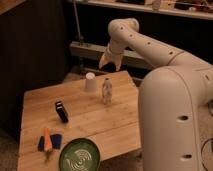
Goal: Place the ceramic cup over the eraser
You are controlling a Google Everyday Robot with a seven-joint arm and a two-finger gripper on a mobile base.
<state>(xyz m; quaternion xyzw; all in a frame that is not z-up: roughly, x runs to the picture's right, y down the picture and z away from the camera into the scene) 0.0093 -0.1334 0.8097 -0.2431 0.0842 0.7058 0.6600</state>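
The two pale fingers of the single gripper hang spread and empty above the far edge of the one wooden table, near one small white ceramic cup and one slim pale bottle, well apart from one black rectangular eraser.

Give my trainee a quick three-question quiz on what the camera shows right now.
1. True or false: the ceramic cup already covers the eraser.
2. What stands nearest the cup? A) bottle B) green dish C) blue pad
3. Where is the tool?
Key: 1 false, they stand apart. 2 A. 3 Raised above the table's far edge, beyond the bottle.
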